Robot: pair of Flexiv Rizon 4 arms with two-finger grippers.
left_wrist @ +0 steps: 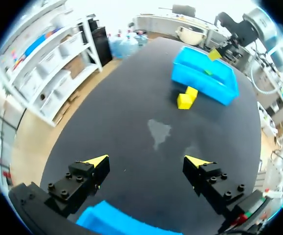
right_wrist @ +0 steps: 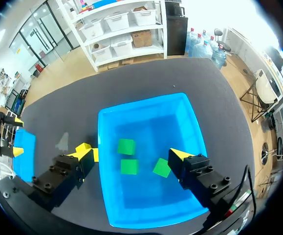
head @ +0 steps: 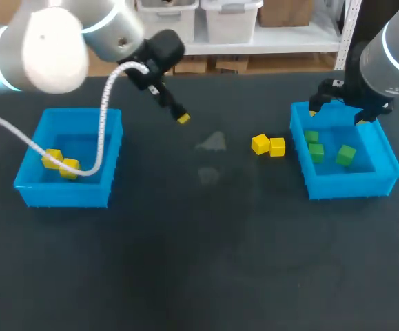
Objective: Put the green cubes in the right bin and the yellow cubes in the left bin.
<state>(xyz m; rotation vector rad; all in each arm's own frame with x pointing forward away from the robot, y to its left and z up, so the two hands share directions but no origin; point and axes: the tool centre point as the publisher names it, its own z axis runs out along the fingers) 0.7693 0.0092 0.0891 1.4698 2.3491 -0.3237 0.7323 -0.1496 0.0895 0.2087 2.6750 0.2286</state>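
Two yellow cubes (head: pixel 268 145) lie side by side on the black table just left of the right blue bin (head: pixel 385 153); they also show ahead of my left gripper as yellow cubes (left_wrist: pixel 186 97). Three green cubes (head: pixel 316 152) lie inside that bin, right under my right gripper (right_wrist: pixel 132 153), which stands open above them. The left blue bin (head: pixel 113 134) holds yellow cubes (head: pixel 61 163). My left gripper (left_wrist: pixel 146 161) hangs open and empty above the table beside the left bin (left_wrist: pixel 117 223). In the head view, the left gripper (head: pixel 178 116) is mid-table and the right gripper (head: pixel 337 103) is over the right bin's far edge.
Pale smudges (head: pixel 213 142) mark the table between the left gripper and the loose yellow cubes. A white cable (head: pixel 103 131) from my left arm drapes across the left bin.
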